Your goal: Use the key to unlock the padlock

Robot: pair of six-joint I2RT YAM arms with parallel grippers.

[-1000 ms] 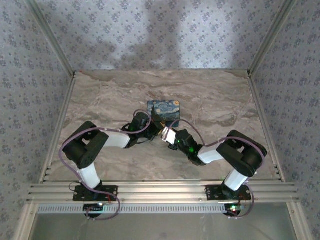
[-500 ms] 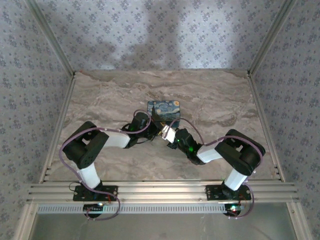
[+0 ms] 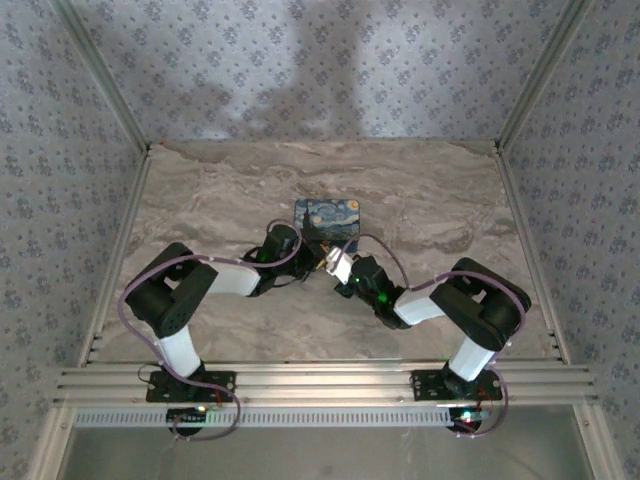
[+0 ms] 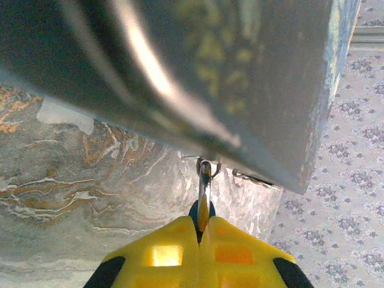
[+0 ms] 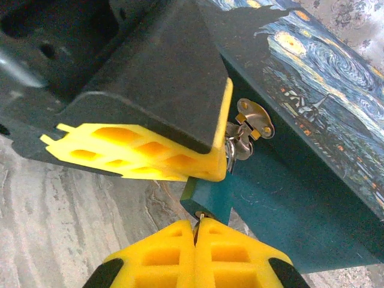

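Note:
In the right wrist view the teal padlock point(image 5: 210, 193) hangs from the metal hasp point(image 5: 252, 123) on the front of the starry-night box point(image 5: 312, 102). My right gripper point(image 5: 197, 221) is shut just under the padlock's bottom face, pinching the key point(image 5: 201, 215), of which a pale sliver shows at the keyhole. My left gripper point(image 4: 199, 219) is shut on the padlock's thin shackle point(image 4: 204, 174), which rises from the fingertips to the box. One yellow left finger point(image 5: 150, 150) covers the padlock's top. From above, both grippers meet at the box's near edge point(image 3: 325, 258).
The box point(image 3: 328, 221) sits mid-table on the marbled surface point(image 3: 430, 210). Its blurred side looms close over the left wrist camera point(image 4: 180, 72). Patterned walls enclose the table on three sides, and an aluminium rail point(image 3: 320, 380) runs along the near edge.
My right gripper's jaws have closed together on the key under the padlock. Both arms have stayed almost where they were.

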